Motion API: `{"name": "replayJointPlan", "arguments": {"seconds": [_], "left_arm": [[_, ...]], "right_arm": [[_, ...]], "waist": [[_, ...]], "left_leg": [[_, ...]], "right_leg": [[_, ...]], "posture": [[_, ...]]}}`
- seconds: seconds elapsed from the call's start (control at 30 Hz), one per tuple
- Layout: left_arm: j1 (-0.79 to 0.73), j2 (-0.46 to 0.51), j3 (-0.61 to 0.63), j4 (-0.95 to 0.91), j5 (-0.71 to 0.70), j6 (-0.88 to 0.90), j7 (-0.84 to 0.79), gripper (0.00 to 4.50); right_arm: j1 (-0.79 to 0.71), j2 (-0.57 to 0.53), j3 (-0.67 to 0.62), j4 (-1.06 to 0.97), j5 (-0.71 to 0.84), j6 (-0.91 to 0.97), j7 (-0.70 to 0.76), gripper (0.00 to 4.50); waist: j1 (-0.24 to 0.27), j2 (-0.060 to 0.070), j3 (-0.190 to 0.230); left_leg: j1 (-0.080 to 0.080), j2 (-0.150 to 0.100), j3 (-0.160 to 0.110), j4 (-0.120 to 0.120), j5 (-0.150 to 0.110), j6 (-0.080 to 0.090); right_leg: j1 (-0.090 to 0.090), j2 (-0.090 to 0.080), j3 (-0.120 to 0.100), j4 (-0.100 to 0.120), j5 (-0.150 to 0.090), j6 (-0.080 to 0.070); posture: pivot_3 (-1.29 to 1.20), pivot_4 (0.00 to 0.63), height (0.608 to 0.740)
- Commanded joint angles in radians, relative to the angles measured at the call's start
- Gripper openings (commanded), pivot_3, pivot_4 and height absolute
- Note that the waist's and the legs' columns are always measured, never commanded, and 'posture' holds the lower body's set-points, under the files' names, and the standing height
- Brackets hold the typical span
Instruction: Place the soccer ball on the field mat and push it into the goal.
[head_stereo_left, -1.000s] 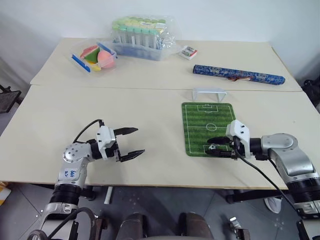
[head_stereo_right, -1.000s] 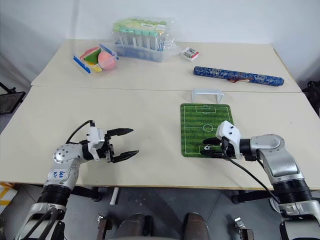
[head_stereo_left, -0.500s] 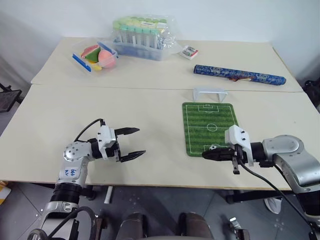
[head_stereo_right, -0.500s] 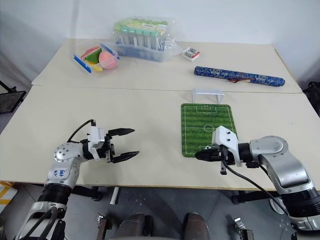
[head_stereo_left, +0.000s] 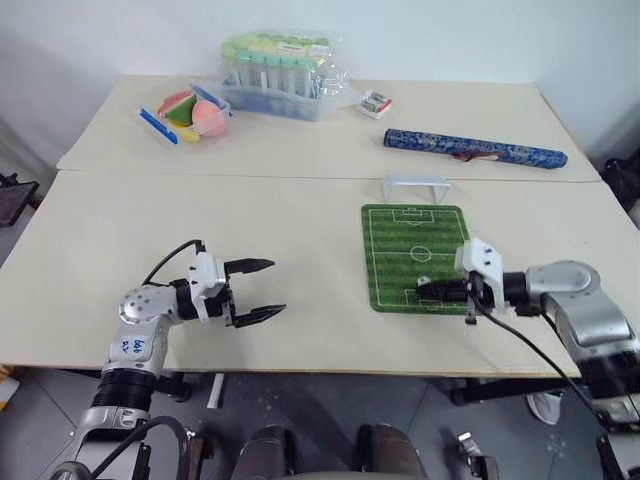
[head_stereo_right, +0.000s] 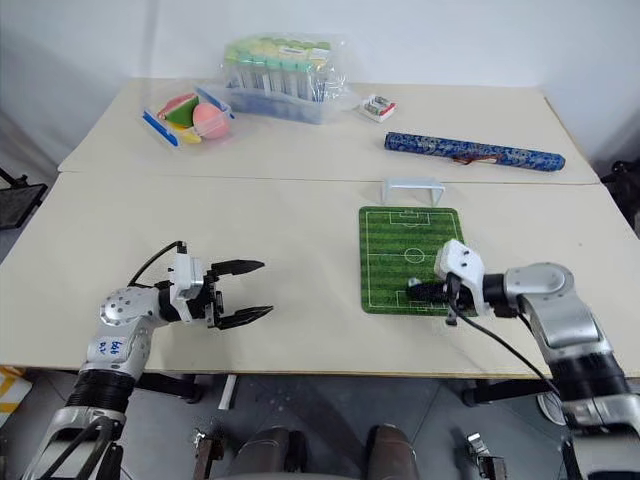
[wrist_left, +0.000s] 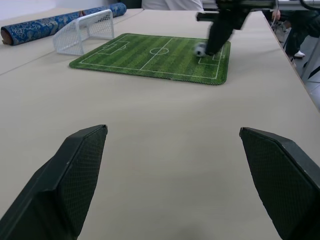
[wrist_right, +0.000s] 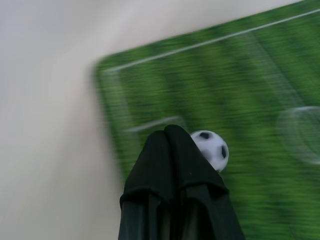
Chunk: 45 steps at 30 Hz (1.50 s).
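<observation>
Table (head_stereo_left: 300, 220) bare around field mat (head_stereo_left: 415, 230); soccer ball (wrist_right: 212, 149) near mat's near edge.

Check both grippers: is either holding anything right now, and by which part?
Nothing is held. The right gripper is shut on itself, its tips beside the soccer ball, which lies free on the field mat. The left gripper is open over bare table.

One ball (wrist_right: 212, 148), one mat (head_stereo_left: 413, 256), one goal (head_stereo_left: 416, 186), one blue roll (head_stereo_left: 474, 149), one tube box (head_stereo_left: 280, 72), one fruit tray (head_stereo_left: 183, 112), one small packet (head_stereo_left: 376, 103), two tables (head_stereo_left: 300, 260).
</observation>
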Motion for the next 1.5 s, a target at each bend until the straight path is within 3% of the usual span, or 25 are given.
{"name": "replayJointPlan", "arguments": {"seconds": [0.03,0.17,0.5,0.83,1.0,1.1,1.23,1.43,1.5], "left_arm": [[-0.054,-0.010,0.018,0.020,0.006,-0.023,0.033,4.50],[-0.142,-0.069,0.045,0.068,0.006,-0.034,0.135,4.50],[-0.187,-0.104,0.037,0.021,-0.010,0.016,0.189,4.50],[-0.165,-0.050,0.032,-0.141,-0.070,0.200,0.128,4.50],[-0.123,0.019,0.066,-0.221,-0.072,0.327,0.194,4.50],[-0.080,0.069,0.123,-0.256,-0.108,0.355,0.191,4.50],[-0.010,0.136,0.164,-0.283,-0.137,0.377,0.142,4.50],[0.031,0.163,0.187,-0.300,-0.148,0.390,0.126,4.50],[0.041,0.162,0.194,-0.308,-0.153,0.397,0.133,4.50]], "right_arm": [[-0.117,0.020,-0.025,0.143,-0.055,-0.122,-0.061,0.03],[-0.239,0.049,-0.092,0.220,-0.044,-0.190,-0.149,0.03],[-0.234,-0.017,-0.151,0.228,-0.037,-0.200,-0.142,0.03],[-0.172,-0.130,-0.169,0.284,-0.022,-0.165,0.010,0.03],[-0.159,-0.183,-0.189,0.368,-0.012,-0.226,0.080,0.03],[-0.144,-0.211,-0.222,0.426,0.008,-0.240,0.120,0.64],[-0.113,-0.226,-0.270,0.481,0.044,-0.286,0.186,2.05],[-0.106,-0.223,-0.305,0.557,0.062,-0.340,0.222,4.22],[-0.100,-0.224,-0.310,0.583,0.057,-0.357,0.207,4.49]], "waist": [[-0.001,0.000,0.000],[0.003,0.000,0.001],[0.000,0.001,0.002],[0.001,0.001,0.002],[-0.001,0.001,0.003],[-0.002,0.001,0.003],[-0.002,0.002,0.003],[0.002,0.002,0.004],[0.001,0.002,0.004]], "left_leg": [[0.000,0.000,0.000,0.000,0.000,0.000],[-0.001,0.000,-0.001,0.000,0.000,0.000],[-0.002,-0.001,-0.002,-0.001,0.000,0.000],[-0.002,-0.001,-0.002,0.000,0.000,0.000],[-0.001,0.000,-0.001,-0.001,0.000,0.000],[-0.001,0.001,-0.001,-0.001,0.000,0.000],[-0.001,0.001,-0.001,-0.001,0.000,0.000],[-0.001,0.001,0.000,0.000,0.000,0.000],[-0.001,0.001,-0.001,0.000,0.000,0.000]], "right_leg": [[0.000,0.000,0.000,0.001,0.000,0.000],[0.000,0.000,0.000,0.000,0.000,0.000],[0.000,0.000,-0.003,0.000,0.000,0.000],[0.000,0.000,-0.002,0.000,0.000,0.000],[0.000,0.000,-0.002,0.000,0.000,0.000],[0.000,0.000,-0.001,0.000,0.000,0.000],[0.000,0.000,-0.001,0.000,0.000,0.000],[0.000,0.000,0.000,0.000,0.000,0.000],[0.000,0.000,0.000,0.000,0.000,0.000]], "posture": [[0.00,0.150,0.740],[0.00,0.150,0.740],[0.00,0.150,0.740],[0.00,0.150,0.740],[0.00,0.150,0.740],[0.00,0.150,0.740],[0.00,0.150,0.740],[0.00,0.150,0.740],[0.00,0.150,0.740]]}}
